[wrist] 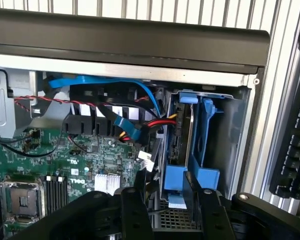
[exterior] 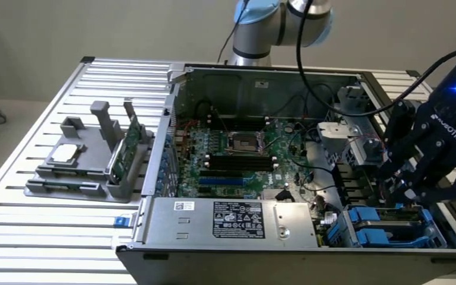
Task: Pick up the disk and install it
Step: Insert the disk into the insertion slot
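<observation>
Spread and empty, the claw (exterior: 406, 193) hangs in the exterior view over the drive bay (exterior: 394, 228) at the near corner of the open case (exterior: 291, 160), on that view's right. We see its dark fingers pointing down just above the blue carriers there, touching nothing we can make out. The disk (exterior: 398, 215) seems to sit on edge in that bay, a strip of metal between blue rails (we cannot tell from here whether it is fully seated). Inside the case lie the motherboard (exterior: 244, 154) and, along the near wall, the power supply (exterior: 236, 221) with its white label. Well apart, on the slatted table (exterior: 46, 231) at the view's left, a grey stand (exterior: 93, 160) holds a small square chip (exterior: 64, 153) flat and a green card (exterior: 125, 151) upright, likely so each can be gripped cleanly.

From the wrist view, the 2 fingers (wrist: 135, 210) stand apart with a gap between them, lined up on the bay. The disk (wrist: 179, 137) stands on edge there, its blue frame (wrist: 190, 175) alongside, and the open jaws bracket the frame's near tab without yet closing on it, as we judge. Blue and red cables (wrist: 135, 125) bunch just beside the bay, over the board (wrist: 50, 165).
</observation>
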Controlling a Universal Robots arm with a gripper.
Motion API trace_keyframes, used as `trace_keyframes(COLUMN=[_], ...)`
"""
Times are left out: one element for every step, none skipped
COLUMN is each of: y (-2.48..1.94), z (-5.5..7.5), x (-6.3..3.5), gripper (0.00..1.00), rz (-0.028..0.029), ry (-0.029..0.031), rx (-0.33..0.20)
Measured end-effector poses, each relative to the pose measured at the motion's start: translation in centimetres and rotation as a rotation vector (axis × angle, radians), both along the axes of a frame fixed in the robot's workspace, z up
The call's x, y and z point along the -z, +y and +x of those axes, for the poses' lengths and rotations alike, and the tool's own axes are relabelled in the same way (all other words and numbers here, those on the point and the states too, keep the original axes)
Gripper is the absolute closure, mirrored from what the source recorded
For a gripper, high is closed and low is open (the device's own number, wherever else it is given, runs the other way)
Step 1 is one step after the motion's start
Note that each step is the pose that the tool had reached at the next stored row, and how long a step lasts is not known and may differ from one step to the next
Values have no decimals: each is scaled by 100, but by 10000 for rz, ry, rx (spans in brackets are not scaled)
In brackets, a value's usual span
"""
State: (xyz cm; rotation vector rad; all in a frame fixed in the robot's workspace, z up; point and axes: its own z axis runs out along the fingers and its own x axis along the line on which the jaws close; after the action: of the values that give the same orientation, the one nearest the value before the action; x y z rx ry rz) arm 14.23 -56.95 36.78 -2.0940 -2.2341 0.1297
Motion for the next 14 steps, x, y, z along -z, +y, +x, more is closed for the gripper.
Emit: trace_keyframes(y=[34,68,100,129,153,171,182,191,196,202,207,214,223,234], z=[0,0,0,0,1,3,6,9,12,17,21,26,30,35], x=[-6,-12,-17,-22,-28,-30,-32,-33,-35,-36,-38,-39,-39,-39], gripper=[57,57,57,57,57,57,57,57,57,57,57,57,57,57], rz=[-50,-104,-162,-225,-287,-342,-387,-423,-452,-477,-501,-524,-543,-560], ry=[0,1,2,4,7,10,16,24,33,41,49,56,61,66], rx=[0,0,0,0,-1,-1,-2,-2,-2,-3,-3,-5,-5,-6])
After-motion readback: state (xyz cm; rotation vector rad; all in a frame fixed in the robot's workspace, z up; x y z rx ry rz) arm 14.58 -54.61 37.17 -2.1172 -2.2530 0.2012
